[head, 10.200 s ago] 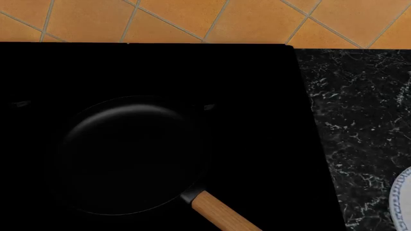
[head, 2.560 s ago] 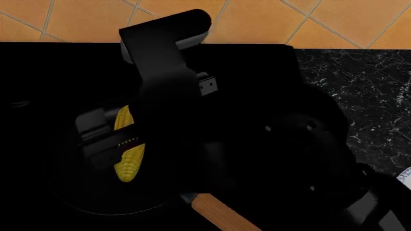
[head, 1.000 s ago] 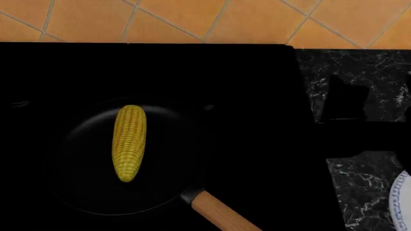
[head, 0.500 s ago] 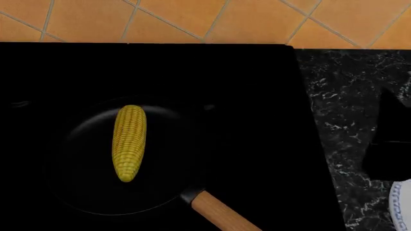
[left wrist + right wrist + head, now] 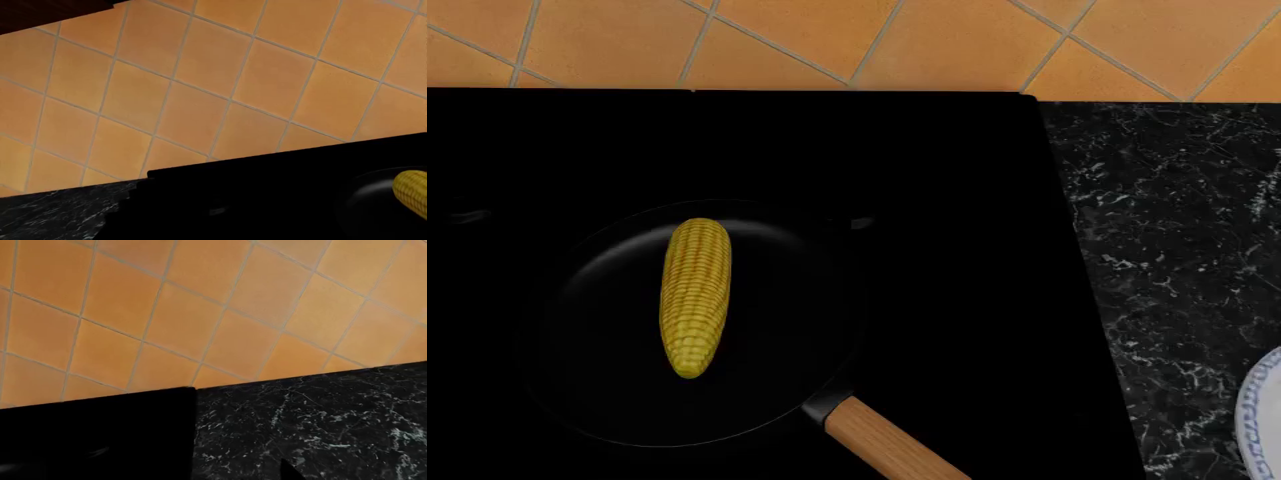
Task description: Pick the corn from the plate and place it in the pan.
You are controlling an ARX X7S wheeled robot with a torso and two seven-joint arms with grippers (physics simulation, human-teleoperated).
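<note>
The corn [image 5: 695,297], a yellow cob, lies lengthwise inside the black pan [image 5: 601,400] on the dark cooktop, free of any gripper. The pan's wooden handle [image 5: 888,446] points to the near right. Only the blue-rimmed edge of the plate [image 5: 1260,412] shows at the right border, on the marble counter. In the left wrist view one end of the corn [image 5: 413,192] shows in the pan [image 5: 373,200]. Neither gripper shows in the head view. The left wrist view shows no jaws. The right wrist view shows only a dark sliver [image 5: 288,472], perhaps a fingertip.
The black cooktop [image 5: 948,200] fills most of the head view. Black marble counter [image 5: 1174,250] lies to its right. An orange tiled wall [image 5: 827,40] stands behind both and fills the upper part of both wrist views.
The right arm, which held the corn over the pan, has let it go and drawn back to the right, out of the head view. The corn has not moved since.
</note>
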